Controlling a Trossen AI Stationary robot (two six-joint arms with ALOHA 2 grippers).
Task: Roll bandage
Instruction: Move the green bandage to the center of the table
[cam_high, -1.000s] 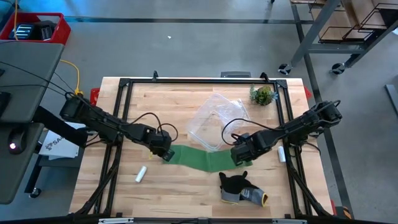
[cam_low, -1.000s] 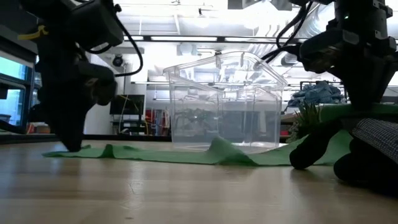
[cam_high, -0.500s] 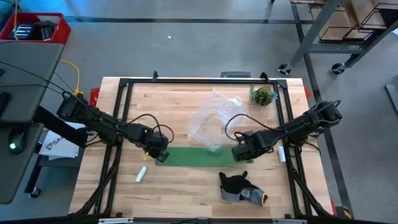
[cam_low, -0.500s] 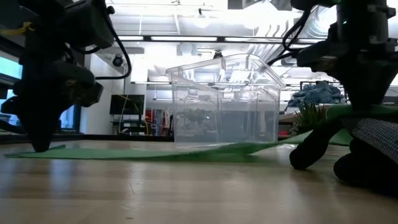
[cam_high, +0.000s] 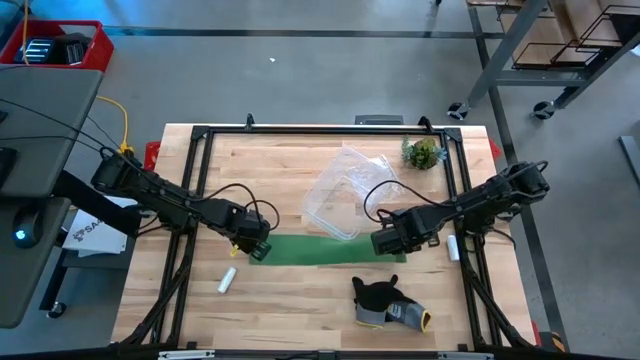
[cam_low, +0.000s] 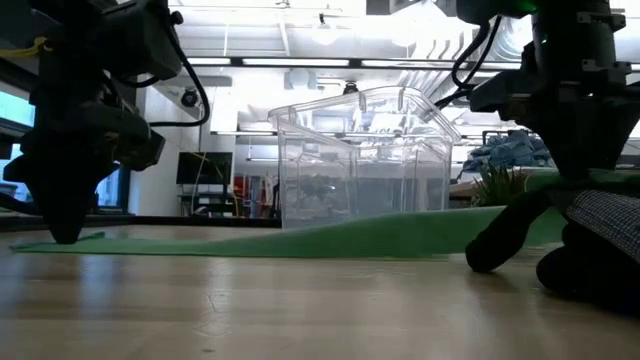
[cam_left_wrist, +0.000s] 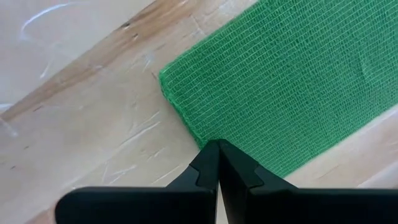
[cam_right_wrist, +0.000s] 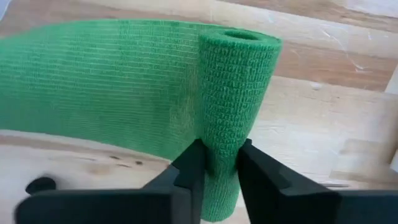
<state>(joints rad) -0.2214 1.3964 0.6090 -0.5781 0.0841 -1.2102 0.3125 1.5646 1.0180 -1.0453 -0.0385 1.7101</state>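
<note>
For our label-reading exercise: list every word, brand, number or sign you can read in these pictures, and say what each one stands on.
"SA": the only letters that can be made out, on a white sheet under the left arm beside the table; the rest is hidden.
Bandage, white cylinder, glove, clear container: no text visible.
Red bin: any print is too small to read.
</note>
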